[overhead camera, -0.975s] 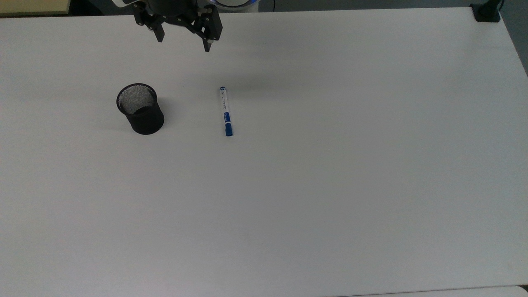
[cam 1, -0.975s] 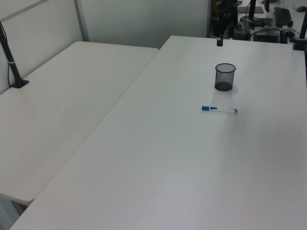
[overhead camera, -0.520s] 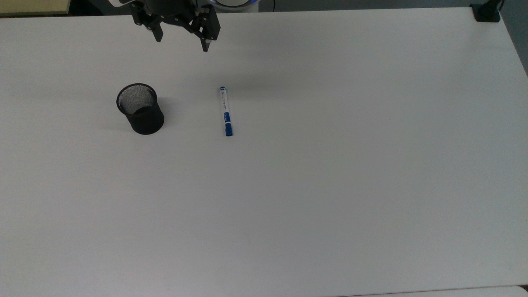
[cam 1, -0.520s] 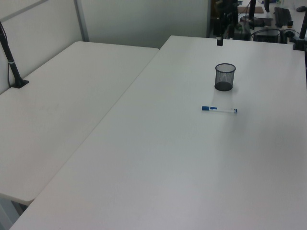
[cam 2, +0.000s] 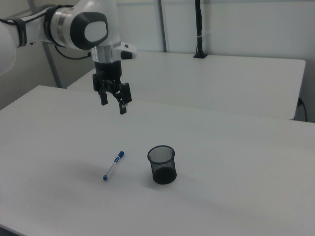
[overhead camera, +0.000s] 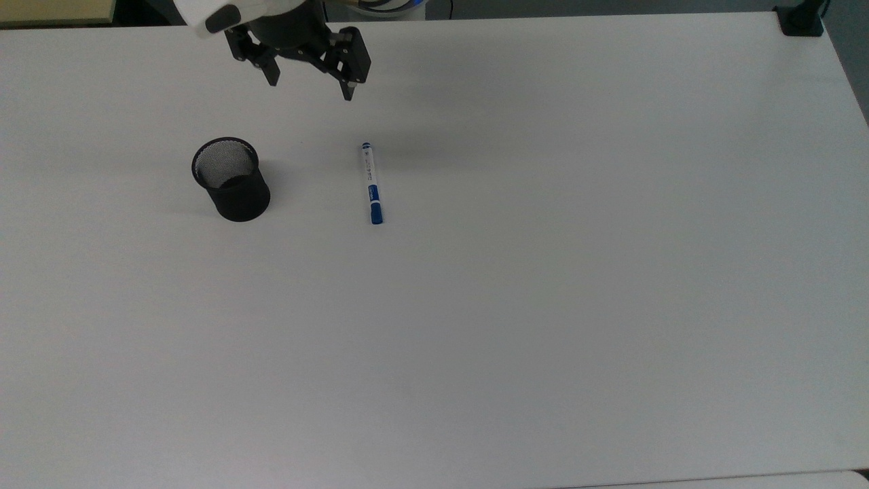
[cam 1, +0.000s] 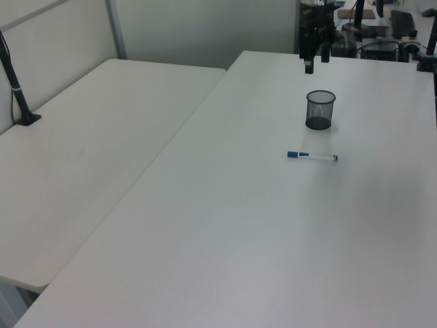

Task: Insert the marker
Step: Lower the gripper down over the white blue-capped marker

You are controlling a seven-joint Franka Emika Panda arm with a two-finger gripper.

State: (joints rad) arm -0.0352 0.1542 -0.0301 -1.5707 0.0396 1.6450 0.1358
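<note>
The marker (overhead camera: 371,183) lies flat on the white table (overhead camera: 543,305), its blue cap pointing to the top view's bottom. It also lies in the left view (cam 1: 312,156) and the right view (cam 2: 113,165). A black mesh cup (overhead camera: 231,180) stands upright to the marker's left in the top view; I see the cup again in the left view (cam 1: 320,109) and in the right view (cam 2: 162,164). My gripper (overhead camera: 311,87) hangs open and holds nothing, well above the table, beyond the cup and the marker. The gripper (cam 2: 113,105) points downward, and in the left view the gripper (cam 1: 316,63) hangs behind the cup.
A black clamp (overhead camera: 801,20) sits at the table's far right corner in the top view. A second white table (cam 1: 89,157) adjoins on the left view's left, with a black post (cam 1: 17,89) on it. The same black post (cam 2: 198,29) stands on the rear table in the right view.
The open gripper has shifted a little toward the marker and cup, lower and slightly right in the top view. The marker and cup have not moved.
</note>
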